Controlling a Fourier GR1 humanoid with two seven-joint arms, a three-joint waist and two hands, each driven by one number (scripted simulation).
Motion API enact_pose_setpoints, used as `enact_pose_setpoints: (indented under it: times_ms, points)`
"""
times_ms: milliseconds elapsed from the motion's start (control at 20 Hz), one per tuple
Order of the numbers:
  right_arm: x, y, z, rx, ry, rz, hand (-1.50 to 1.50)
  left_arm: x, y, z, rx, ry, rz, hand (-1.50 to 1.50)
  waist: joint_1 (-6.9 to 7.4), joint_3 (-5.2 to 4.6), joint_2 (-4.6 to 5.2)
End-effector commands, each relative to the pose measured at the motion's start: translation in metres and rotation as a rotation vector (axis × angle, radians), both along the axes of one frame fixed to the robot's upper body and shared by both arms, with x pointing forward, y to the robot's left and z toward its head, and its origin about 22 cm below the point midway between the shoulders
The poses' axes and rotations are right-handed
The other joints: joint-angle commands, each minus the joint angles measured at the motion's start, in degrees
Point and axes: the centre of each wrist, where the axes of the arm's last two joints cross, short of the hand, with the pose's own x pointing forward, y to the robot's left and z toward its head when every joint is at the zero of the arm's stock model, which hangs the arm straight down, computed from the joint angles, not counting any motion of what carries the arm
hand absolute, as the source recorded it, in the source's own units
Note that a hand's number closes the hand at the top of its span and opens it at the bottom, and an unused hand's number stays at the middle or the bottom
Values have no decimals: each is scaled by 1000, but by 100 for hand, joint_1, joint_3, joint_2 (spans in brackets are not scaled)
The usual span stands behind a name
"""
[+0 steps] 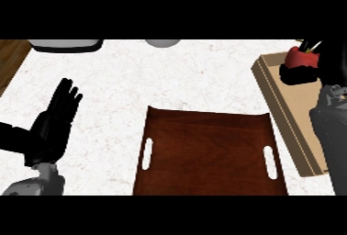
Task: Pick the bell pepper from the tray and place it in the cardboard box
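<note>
Red pepper (pixel 301 57) is hanging over the box (pixel 288 114), my right hand (pixel 298 73) gripping it, unreleased; left hand (pixel 58 114) is resting open.

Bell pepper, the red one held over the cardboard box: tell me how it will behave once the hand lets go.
The bell pepper looks rounded, so it may roll a little on landing. The right hand curls round it above the cardboard box, whose raised walls should stop it. It seems to keep its shape in the grasp, so probably stiff, and likely light for its size.
</note>
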Motion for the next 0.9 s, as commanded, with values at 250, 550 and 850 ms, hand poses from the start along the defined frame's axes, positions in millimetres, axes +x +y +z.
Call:
enact_pose_setpoints:
  times_ms: [250, 550, 850]
  points:
    - [29, -70, -41, -141, 270, -51, 150, 4, -2, 2, 5, -6, -22, 0, 47, -2, 19]
    - [43, -92, -89, -55, 598, -111, -150, 10, -8, 8, 6, -15, -21, 0, 102, 3, 36]
    - [44, -120, -71, 14, 219, -11, -150, 8, -4, 5, 23, 0, -13, 0, 46, 9, 26]
